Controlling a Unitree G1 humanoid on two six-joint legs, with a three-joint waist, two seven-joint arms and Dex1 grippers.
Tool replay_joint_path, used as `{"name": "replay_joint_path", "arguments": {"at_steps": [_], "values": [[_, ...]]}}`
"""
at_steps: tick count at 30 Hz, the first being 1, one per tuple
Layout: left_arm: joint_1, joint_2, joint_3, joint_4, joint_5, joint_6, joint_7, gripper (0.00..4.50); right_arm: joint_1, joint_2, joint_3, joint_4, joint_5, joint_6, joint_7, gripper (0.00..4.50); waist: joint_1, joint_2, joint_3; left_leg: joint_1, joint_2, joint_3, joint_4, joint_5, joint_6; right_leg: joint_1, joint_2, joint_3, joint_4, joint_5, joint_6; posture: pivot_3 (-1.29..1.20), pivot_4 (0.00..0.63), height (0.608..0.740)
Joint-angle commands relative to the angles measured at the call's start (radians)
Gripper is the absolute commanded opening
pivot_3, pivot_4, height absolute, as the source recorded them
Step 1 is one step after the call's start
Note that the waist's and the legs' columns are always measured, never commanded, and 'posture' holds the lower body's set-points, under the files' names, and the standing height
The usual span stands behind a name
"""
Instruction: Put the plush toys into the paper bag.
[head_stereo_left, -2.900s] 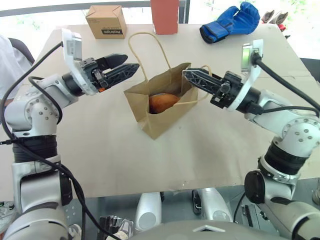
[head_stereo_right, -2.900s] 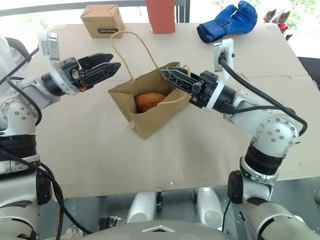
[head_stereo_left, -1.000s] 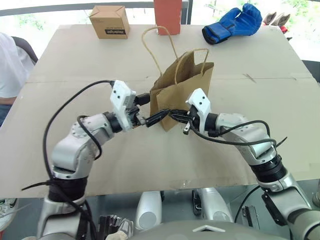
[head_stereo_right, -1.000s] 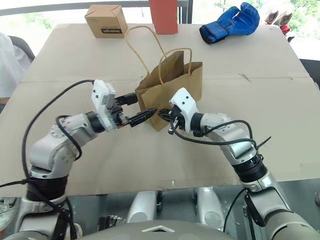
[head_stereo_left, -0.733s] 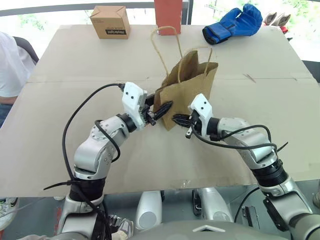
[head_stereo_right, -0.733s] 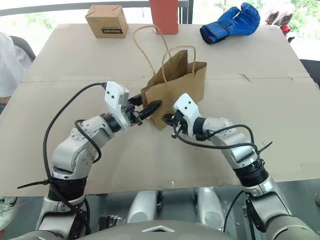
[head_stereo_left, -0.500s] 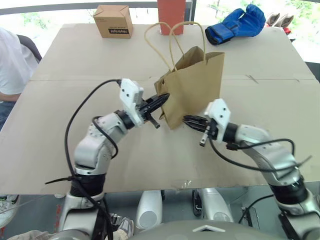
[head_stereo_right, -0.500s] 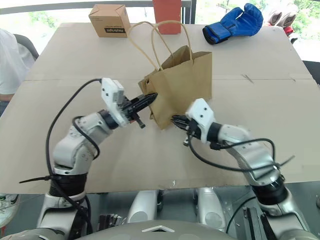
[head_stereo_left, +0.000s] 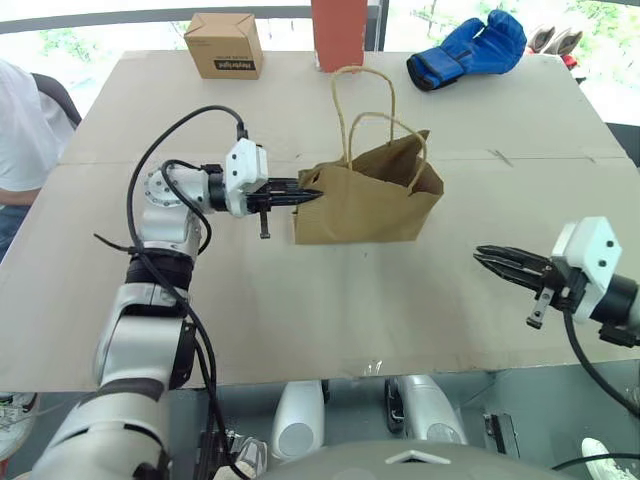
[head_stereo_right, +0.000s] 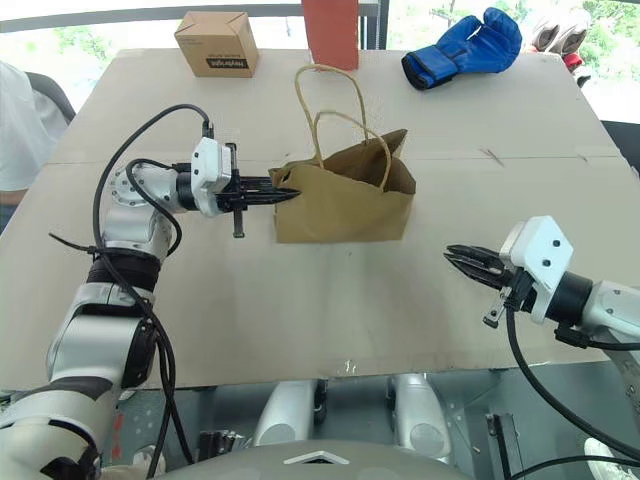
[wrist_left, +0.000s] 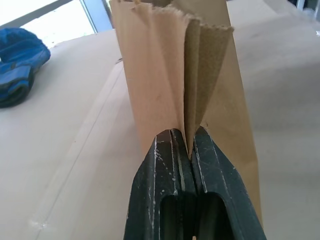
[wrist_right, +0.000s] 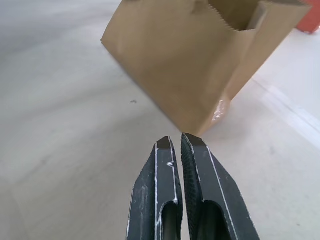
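With the bag (head_stereo_left: 366, 205) standing upright near the middle of the table (head_stereo_left: 300, 300), I see my left gripper (head_stereo_left: 308, 195) level with its upper side edge, fingers pinched together on a fold of the paper there. The left wrist view confirms it: both black fingers (wrist_left: 167, 165) are closed tight with the bag's creased side gusset caught between the tips. The bag's mouth is open upward, and its two loop handles (head_stereo_left: 365, 95) stand up above the rim. I cannot see into the bag from here, so I cannot tell where the plush toys are.

My right gripper (head_stereo_left: 483, 256) hangs over the table's near right part, well apart from the bag, pointing back toward it. Its fingers are together with nothing between them; in the right wrist view the tips (wrist_right: 172, 145) sit closed in front of the bag's lower corner, clear of the paper.

At the far edge of the table I have a small cardboard box (head_stereo_left: 224, 44) on the left, a red box (head_stereo_left: 339, 30) behind the bag handles, and a blue glove (head_stereo_left: 465, 48) to the right. A person's white sleeve (head_stereo_left: 25, 130) shows at the left edge, beside the table
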Motion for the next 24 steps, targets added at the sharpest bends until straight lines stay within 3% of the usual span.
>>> {"name": "replay_joint_path", "arguments": {"at_steps": [1,4,8,11,14,18,19,24], "values": [[-0.029,0.006,0.017,0.059,0.008,-0.01,-0.035,0.9,-0.05,0.006,0.004,-0.027,0.043,0.0,-0.027,0.0,0.0,0.0,0.0,0.0,0.0,0.0,0.0,0.0,0.0,0.0,0.0,0.0,0.0,0.0,0.0,0.0,0.15,0.714],[0.021,0.034,0.059,-0.047,-0.033,0.09,0.006,2.54,-0.083,0.009,0.033,-0.011,0.054,-0.002,-0.031,0.0,0.001,0.0,0.0,-0.001,0.0,-0.002,0.0,0.0,0.0,0.0,0.0,-0.001,0.0,0.0,0.0,0.0,0.15,0.714],[0.165,0.101,0.121,-0.287,-0.092,0.298,0.096,4.19,-0.116,0.001,0.033,0.041,0.064,0.008,-0.041,0.0,-0.006,0.0,0.0,-0.001,0.0,-0.002,0.0,0.0,0.0,0.0,0.0,-0.001,0.0,0.0,0.001,0.0,0.15,0.714],[0.358,0.16,0.216,-0.551,-0.187,0.5,0.198,4.23,-0.117,-0.009,-0.002,0.074,0.091,0.009,-0.02,0.82,-0.01,0.0,0.0,-0.001,0.0,-0.002,0.0,0.0,0.0,0.0,0.0,-0.001,0.001,0.001,0.003,0.0,0.15,0.714],[0.649,0.213,0.373,-0.849,-0.316,0.738,0.319,4.23,-0.034,-0.035,-0.077,0.097,0.052,-0.023,0.016,2.26,-0.021,0.0,0.0,0.001,0.001,-0.002,-0.002,0.0,0.0,0.001,-0.002,-0.001,0.0,0.001,0.003,0.0,0.15,0.714],[0.884,0.218,0.517,-1.029,-0.387,0.858,0.419,4.23,0.074,-0.051,-0.194,0.102,0.044,-0.034,0.048,4.26,-0.008,0.001,0.001,0.001,0.001,-0.004,-0.003,0.0,0.0,0.002,-0.003,-0.004,0.0,-0.002,0.002,0.0,0.15,0.714],[0.919,0.218,0.534,-1.046,-0.383,0.863,0.432,4.23,0.085,-0.055,-0.209,0.102,0.039,-0.034,0.049,4.47,-0.004,0.001,0.001,0.001,0.001,-0.004,-0.002,0.0,0.0,0.002,-0.003,-0.005,0.0,-0.003,0.004,0.0,0.15,0.714],[1.035,0.205,0.553,-1.083,-0.365,0.842,0.447,4.23,0.116,-0.076,-0.226,0.097,0.039,-0.02,0.057,4.47,0.004,0.003,0.0,0.005,0.001,-0.001,-0.002,-0.003,-0.005,0.002,-0.007,-0.004,0.0,-0.004,0.004,0.0,0.15,0.714]]}}
